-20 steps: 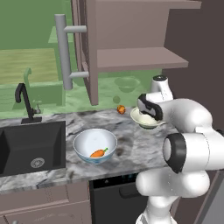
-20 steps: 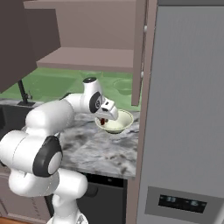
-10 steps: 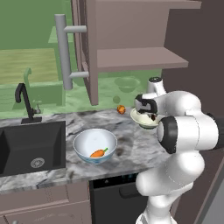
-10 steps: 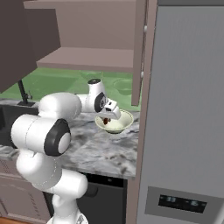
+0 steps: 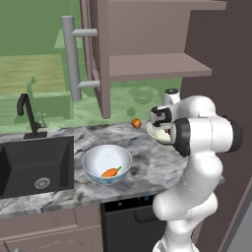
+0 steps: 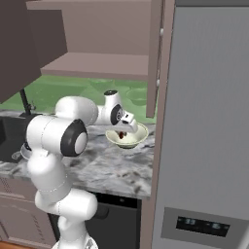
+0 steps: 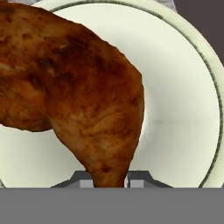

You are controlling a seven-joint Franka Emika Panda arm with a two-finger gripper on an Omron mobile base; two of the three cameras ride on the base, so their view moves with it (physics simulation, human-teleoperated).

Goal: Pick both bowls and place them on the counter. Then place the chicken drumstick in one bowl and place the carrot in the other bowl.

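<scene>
Two bowls sit on my counter [image 5: 147,162]; no writing is readable. My gripper [image 7: 109,181] clamps the drumstick [image 7: 83,100] over the cream bowl [image 7: 183,109]; the carrot [image 5: 111,172] lies in the patterned bowl [image 5: 107,164] at six o'clock.

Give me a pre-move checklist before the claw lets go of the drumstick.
1. Claw shut on the drumstick: ok.
2. Drumstick over the cream bowl: ok.
3. Cream bowl resting on the counter: ok.
4. Drumstick touching the bowl's floor: cannot tell.
5. Carrot already in the blue-patterned bowl: ok.
6. Small orange fruit apart from both bowls: ok.
</scene>
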